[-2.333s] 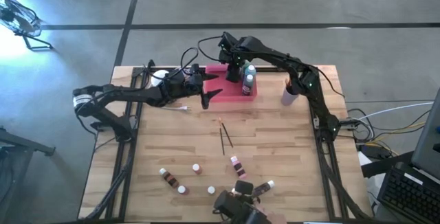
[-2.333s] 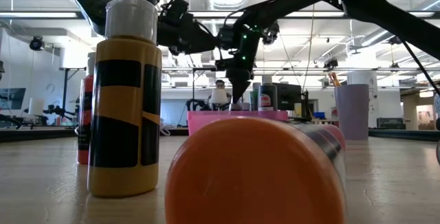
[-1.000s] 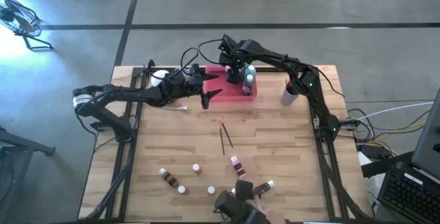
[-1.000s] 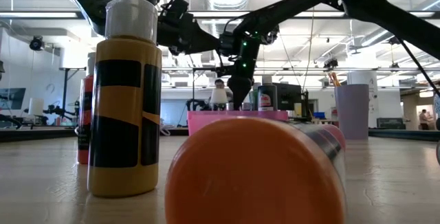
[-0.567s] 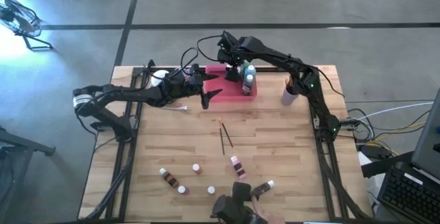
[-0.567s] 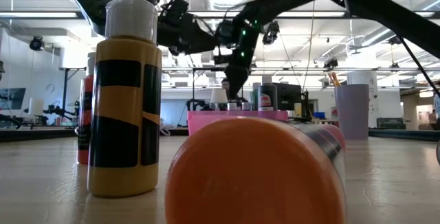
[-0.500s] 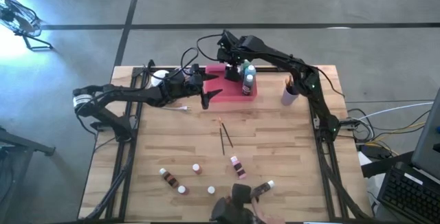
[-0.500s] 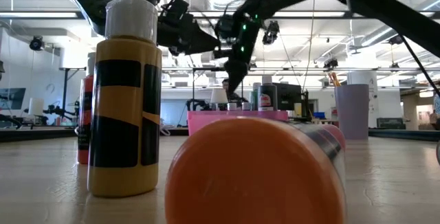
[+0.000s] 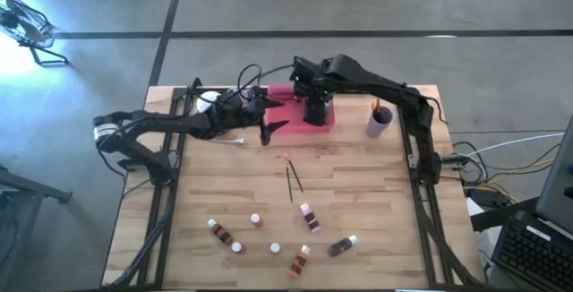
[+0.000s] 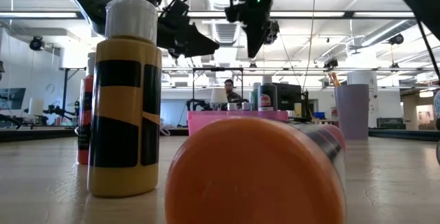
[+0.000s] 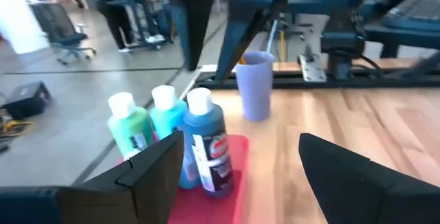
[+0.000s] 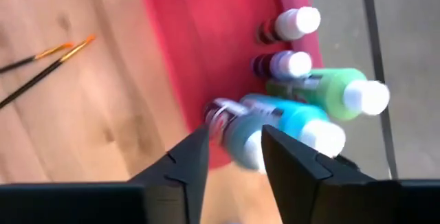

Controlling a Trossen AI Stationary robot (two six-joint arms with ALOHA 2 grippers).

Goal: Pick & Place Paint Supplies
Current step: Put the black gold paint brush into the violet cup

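Observation:
The pink tray (image 9: 285, 95) lies at the table's far middle. On it stand a green bottle (image 12: 330, 90), blue bottles (image 12: 285, 124) and two small white-capped bottles (image 12: 289, 23). My right gripper (image 12: 234, 138) hangs open high above them, pointing steeply down, with nothing between its fingers. My left gripper (image 9: 269, 131) is level and wide open by the tray's near left corner, clear of the bottles (image 11: 203, 148). Several small bottles (image 9: 256, 220) stand or lie near the front edge. Two thin brushes (image 9: 292, 177) lie mid-table.
A purple cup (image 9: 376, 122) with brushes stands right of the tray. A white globe (image 9: 208, 99) with a cord sits at the far left, behind my left arm. An orange bottle (image 10: 254, 176) lies right before the low camera, beside an upright yellow one (image 10: 126, 100).
My right gripper has risen from among the bottles on the tray to well above them, coming slightly toward the near edge; the bottles stay standing. A dark shape at the table's near edge has left the high view, uncovering an orange bottle there.

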